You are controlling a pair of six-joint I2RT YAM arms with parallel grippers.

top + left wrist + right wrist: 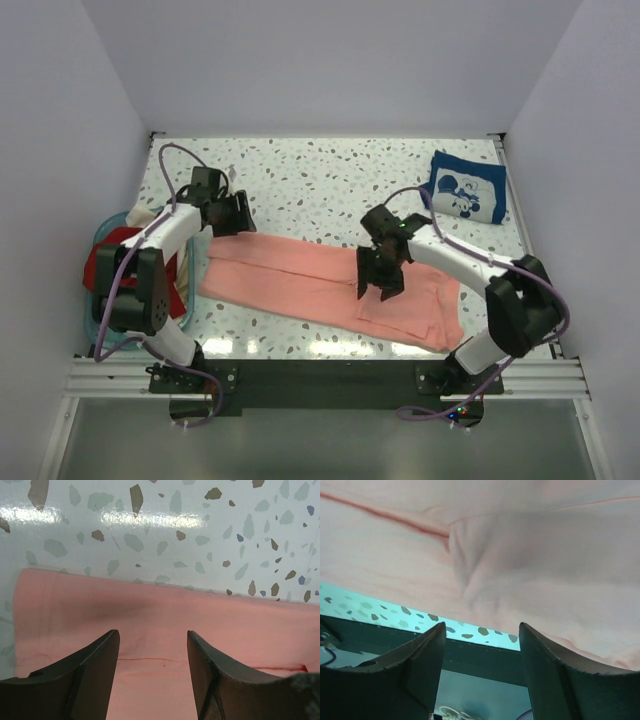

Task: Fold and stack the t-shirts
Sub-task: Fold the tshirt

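A salmon-pink t-shirt [320, 285] lies folded lengthwise as a long strip across the table's middle. It also shows in the left wrist view [165, 625] and the right wrist view [520, 555]. My left gripper [232, 213] is open and empty, above the strip's far left end. My right gripper [380, 272] is open and empty, over the strip's right part. A folded navy blue t-shirt [467, 187] with white cartoon print lies at the far right. A dark red t-shirt [100, 270] and a cream one [145, 213] lie in the basket on the left.
A teal plastic basket [104, 228] stands at the table's left edge, under the left arm. White walls close in the table on three sides. The arm bases and a metal rail [320, 375] run along the near edge.
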